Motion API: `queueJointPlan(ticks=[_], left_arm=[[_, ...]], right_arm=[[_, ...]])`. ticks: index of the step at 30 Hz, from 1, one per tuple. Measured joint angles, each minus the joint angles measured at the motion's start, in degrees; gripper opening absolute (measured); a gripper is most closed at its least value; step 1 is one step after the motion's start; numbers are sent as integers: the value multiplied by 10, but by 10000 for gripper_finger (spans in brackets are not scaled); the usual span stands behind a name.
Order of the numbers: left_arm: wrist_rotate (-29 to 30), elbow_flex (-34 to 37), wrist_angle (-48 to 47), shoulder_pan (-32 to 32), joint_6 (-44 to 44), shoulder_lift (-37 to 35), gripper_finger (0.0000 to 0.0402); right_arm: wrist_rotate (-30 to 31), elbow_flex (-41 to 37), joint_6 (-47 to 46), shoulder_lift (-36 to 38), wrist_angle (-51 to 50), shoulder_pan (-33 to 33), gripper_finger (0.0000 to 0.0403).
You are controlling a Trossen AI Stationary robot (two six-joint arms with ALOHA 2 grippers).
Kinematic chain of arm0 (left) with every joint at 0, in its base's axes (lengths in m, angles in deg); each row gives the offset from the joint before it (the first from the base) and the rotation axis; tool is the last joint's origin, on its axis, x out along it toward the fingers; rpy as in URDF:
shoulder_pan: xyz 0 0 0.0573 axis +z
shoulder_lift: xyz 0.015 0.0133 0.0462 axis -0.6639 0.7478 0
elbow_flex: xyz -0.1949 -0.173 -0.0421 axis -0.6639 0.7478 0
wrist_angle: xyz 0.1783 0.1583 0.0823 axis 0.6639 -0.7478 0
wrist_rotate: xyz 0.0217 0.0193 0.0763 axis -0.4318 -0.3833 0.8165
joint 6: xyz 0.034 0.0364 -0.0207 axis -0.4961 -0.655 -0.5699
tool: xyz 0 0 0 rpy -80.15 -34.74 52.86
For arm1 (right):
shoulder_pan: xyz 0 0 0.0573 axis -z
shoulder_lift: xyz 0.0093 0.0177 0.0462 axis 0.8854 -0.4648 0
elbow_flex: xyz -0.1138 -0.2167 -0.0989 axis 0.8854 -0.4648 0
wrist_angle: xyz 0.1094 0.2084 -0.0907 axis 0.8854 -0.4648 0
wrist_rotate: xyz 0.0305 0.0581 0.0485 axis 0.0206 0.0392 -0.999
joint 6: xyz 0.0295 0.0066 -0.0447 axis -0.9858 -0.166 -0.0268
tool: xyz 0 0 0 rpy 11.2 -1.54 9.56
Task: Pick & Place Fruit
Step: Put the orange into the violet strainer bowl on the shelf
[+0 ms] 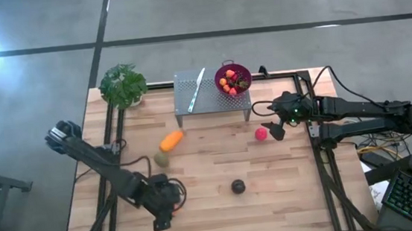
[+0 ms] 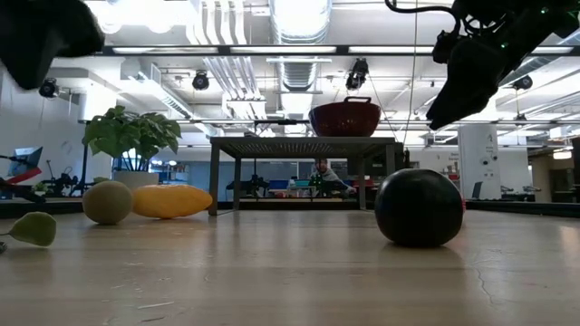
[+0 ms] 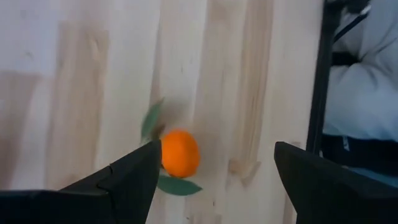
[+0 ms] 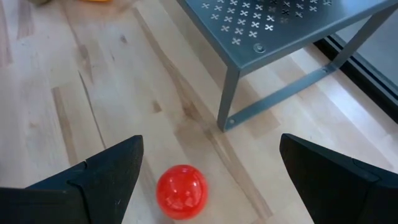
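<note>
Wooden tabletop point(image 1: 287, 191), both arms hovering, nothing gripped.
Right gripper point(image 1: 276, 128) hangs with jaws spread wide just beside the red ball point(image 1: 261, 133), near the grey perforated stand point(image 1: 211, 92). Left gripper point(image 1: 163, 220) sits at the near edge, jaws released, over a small orange fruit with green leaves point(image 3: 180, 153). Elongated orange fruit point(image 1: 171, 140) touches the olive-green one point(image 1: 162, 159); dark purple ball point(image 1: 238, 186) lies alone mid-table. More small fruit fills the purple colander point(image 1: 241, 71) on the stand.
</note>
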Motion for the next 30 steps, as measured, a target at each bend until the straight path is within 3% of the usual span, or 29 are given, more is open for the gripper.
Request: queueJointPlan(ticks=[7,24,30], left_arm=[[-44,0,0,0,38,53,316],[-40,1,-17,2,33,115,316],[-34,30,-15,4,38,116,313]], right_arm=[[0,0,7,0,0,0,373],[5,0,3,0,1,0,373],[5,0,3,0,2,0,373]])
